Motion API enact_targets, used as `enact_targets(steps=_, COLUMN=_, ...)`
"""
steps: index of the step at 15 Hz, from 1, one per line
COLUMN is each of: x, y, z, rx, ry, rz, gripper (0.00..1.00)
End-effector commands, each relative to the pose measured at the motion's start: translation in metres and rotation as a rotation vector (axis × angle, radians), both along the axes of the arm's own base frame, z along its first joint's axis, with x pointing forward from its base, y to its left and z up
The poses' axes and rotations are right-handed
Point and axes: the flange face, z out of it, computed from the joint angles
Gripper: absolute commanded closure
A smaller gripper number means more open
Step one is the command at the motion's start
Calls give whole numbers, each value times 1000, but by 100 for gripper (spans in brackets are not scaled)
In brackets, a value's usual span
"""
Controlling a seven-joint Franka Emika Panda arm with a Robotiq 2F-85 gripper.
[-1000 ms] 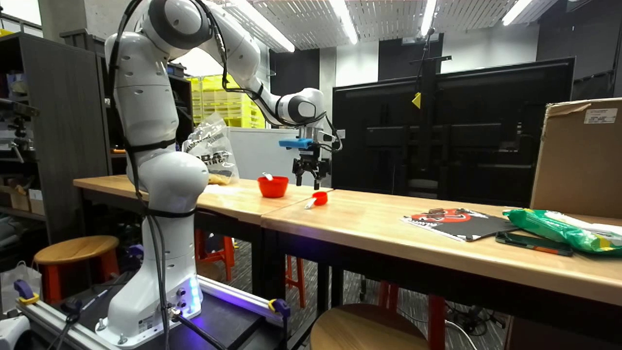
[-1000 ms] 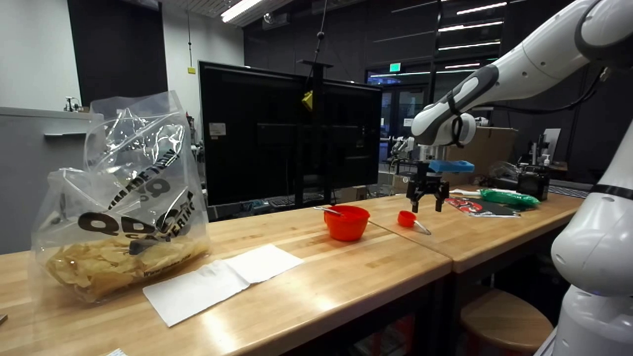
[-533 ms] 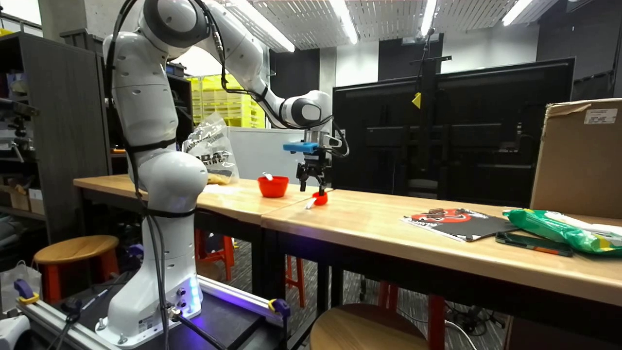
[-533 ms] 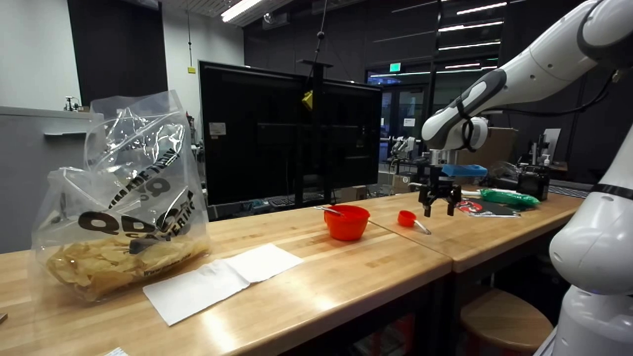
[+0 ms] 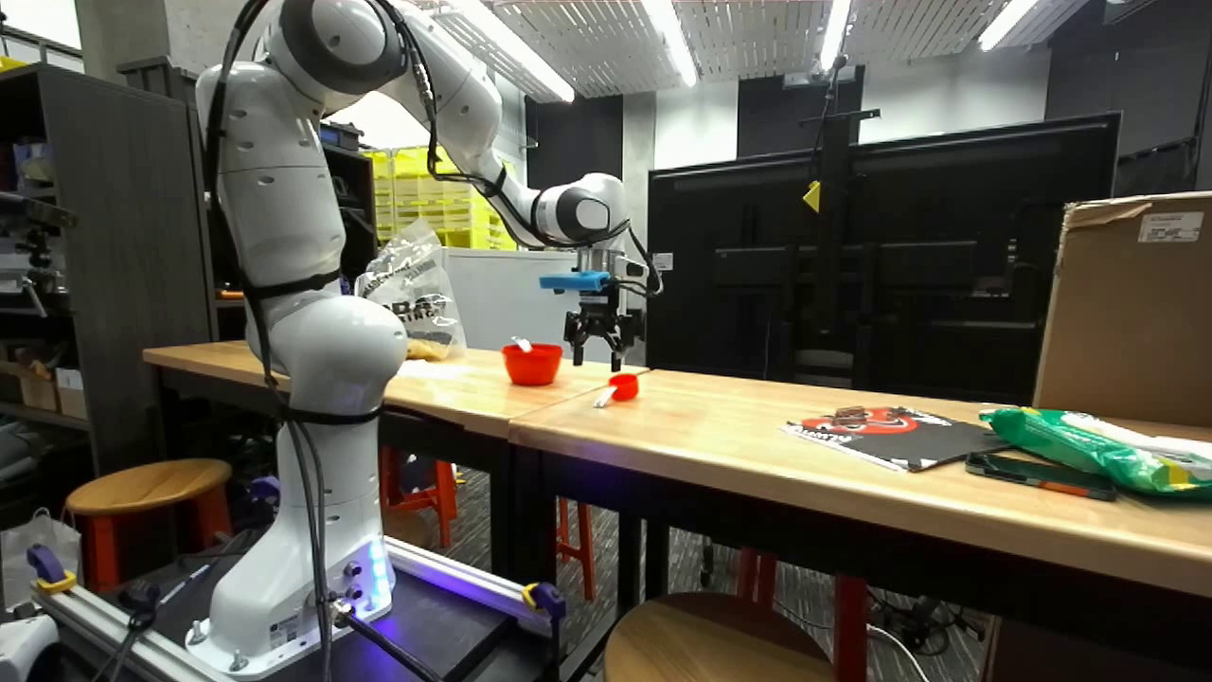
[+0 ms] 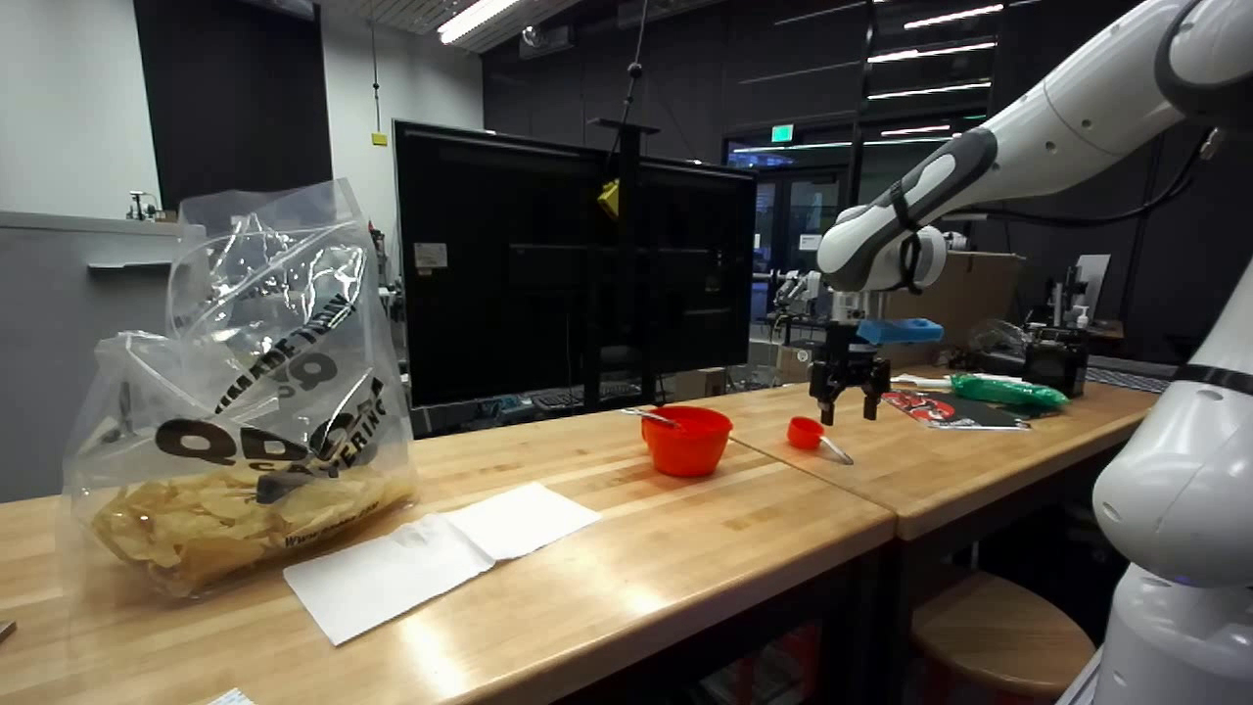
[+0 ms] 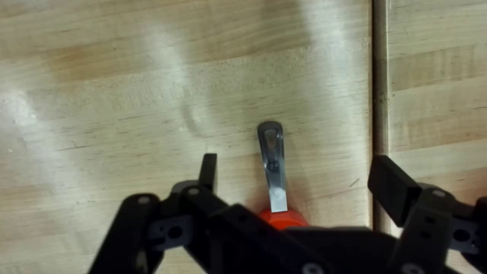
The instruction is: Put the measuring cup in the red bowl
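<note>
The measuring cup, small and red with a metal handle, sits on the table in both exterior views. In the wrist view its handle points up the picture, and part of its red cup shows; my gripper hides the rest. The red bowl stands apart from it in both exterior views, with a light handle sticking out over its rim. My gripper is open and empty above the table near the cup in both exterior views. In the wrist view the cup's handle lies between its spread fingertips.
A seam between two tables runs between cup and bowl. A clear bag of chips and white paper lie beyond the bowl. A black-red folder and green bag lie at the other end. Black screens stand behind.
Half a second ago my gripper had shifted right in both exterior views; now it is back left, close to where it was one second ago. It stays open. Cup and bowl have not moved.
</note>
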Motion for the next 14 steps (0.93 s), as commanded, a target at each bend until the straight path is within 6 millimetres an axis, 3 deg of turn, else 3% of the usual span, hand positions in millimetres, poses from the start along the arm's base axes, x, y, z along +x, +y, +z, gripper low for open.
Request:
enact_targets(steps=1, x=1, y=4, z=-4, rx=4, ry=4, rz=27, gripper=0)
enact_targets(steps=10, x=12, y=5, z=-14, rx=22, ry=29, rz=40, gripper=0)
enact_targets(steps=14, x=7, y=10, z=-6, rx=16, ry=19, rz=33, gripper=0)
